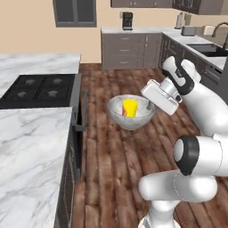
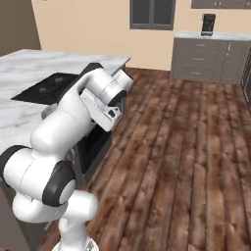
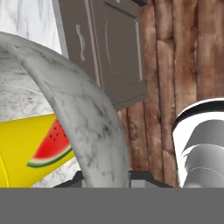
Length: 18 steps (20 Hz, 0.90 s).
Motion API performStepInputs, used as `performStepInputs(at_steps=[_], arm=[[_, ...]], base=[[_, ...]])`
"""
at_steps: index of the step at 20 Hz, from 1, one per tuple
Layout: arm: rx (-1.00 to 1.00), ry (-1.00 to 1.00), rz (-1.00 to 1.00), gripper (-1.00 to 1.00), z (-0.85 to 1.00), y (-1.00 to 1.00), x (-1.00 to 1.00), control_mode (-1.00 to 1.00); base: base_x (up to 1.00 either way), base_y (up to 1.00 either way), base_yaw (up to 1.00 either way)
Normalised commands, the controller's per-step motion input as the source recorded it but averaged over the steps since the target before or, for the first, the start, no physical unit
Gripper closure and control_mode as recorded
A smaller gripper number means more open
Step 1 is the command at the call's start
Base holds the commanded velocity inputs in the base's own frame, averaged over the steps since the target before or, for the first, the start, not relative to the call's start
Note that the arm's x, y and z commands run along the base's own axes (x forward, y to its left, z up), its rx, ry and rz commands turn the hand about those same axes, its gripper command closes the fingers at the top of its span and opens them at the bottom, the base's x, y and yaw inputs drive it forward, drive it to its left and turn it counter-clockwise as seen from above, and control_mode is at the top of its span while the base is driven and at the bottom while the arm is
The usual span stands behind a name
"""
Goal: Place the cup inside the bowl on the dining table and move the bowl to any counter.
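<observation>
The speckled grey-white bowl [image 1: 133, 119] hangs in the air over the wooden floor, to the right of the counter with the cooktop. The yellow cup [image 1: 129, 107] stands inside it. My gripper [image 1: 150, 106] is shut on the bowl's right rim. In the hand view the bowl's rim [image 3: 83, 113] arches up between the two dark fingertips of my gripper [image 3: 107, 181]. Inside the bowl lies the cup [image 3: 26, 144], which carries a watermelon picture. The counter [image 1: 196, 42] with its black sink [image 1: 209, 49] runs along the far right.
A black cooktop [image 1: 40, 89] is set in the kitchen counter. Dark cabinets [image 1: 129, 49] with a coffee machine [image 1: 127, 21] on top line the back wall. Wooden floor [image 2: 186, 147] stretches between the cooktop counter and the other counters. My own arm [image 2: 73, 122] rises beside the cooktop counter's edge.
</observation>
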Motion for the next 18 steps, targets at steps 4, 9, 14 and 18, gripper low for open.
performStepInputs(at_steps=[4, 9, 14, 18], arm=[[0.00, 0.00, 0.00, 1.00, 0.00, 0.00, 0.00, 1.00], [0.00, 0.00, 0.00, 1.00, 0.00, 0.00, 0.00, 1.00], [0.00, 0.00, 0.00, 1.00, 0.00, 0.00, 0.00, 1.00], [0.00, 0.00, 0.00, 1.00, 0.00, 0.00, 0.00, 1.00]], base=[[1.00, -0.29, 0.05], [0.90, -0.34, 0.05], [0.89, -0.33, 0.05], [0.86, -0.32, 0.04]])
